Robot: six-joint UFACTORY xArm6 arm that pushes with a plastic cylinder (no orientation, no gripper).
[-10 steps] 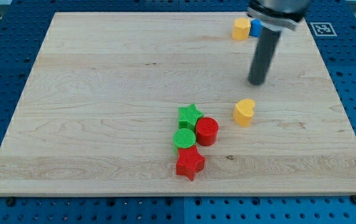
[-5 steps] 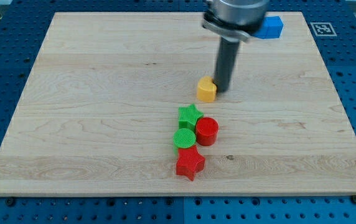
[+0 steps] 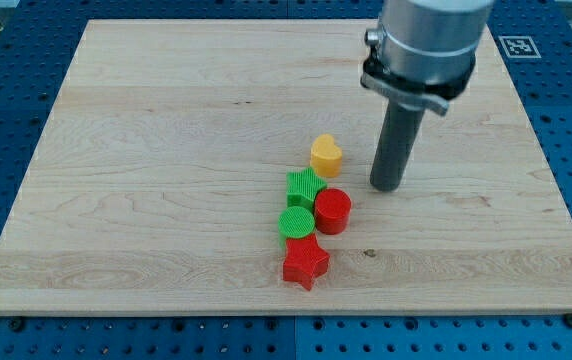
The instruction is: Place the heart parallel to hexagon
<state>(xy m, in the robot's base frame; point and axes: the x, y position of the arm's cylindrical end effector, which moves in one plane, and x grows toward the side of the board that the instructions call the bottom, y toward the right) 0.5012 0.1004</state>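
We have no pincer on this arm, so there is nothing to read as apart or together; the rod ends in my tip (image 3: 387,186), which rests on the desk (image 3: 166,150) a little toward the right edge from the centre. It touches no block: the yellow heart (image 3: 326,156) sits just to its left, slightly nearer the far edge, with bare wood between them.

Just below the heart, toward the near edge, a cluster runs in a short column: green star (image 3: 305,187), red cylinder (image 3: 333,211), green cylinder (image 3: 296,223) and red star (image 3: 305,262). The heart is close to the green star but looks apart from it.

We cannot see a hexagon; the arm's wide grey body covers the far right corner, so it may be hidden there.

To do this step well, we judge the tip should come round to the heart's far side from its goal and push through its middle, keeping clear of the cluster.

The rod stands nearly upright, leaning slightly, its body toward the far right.
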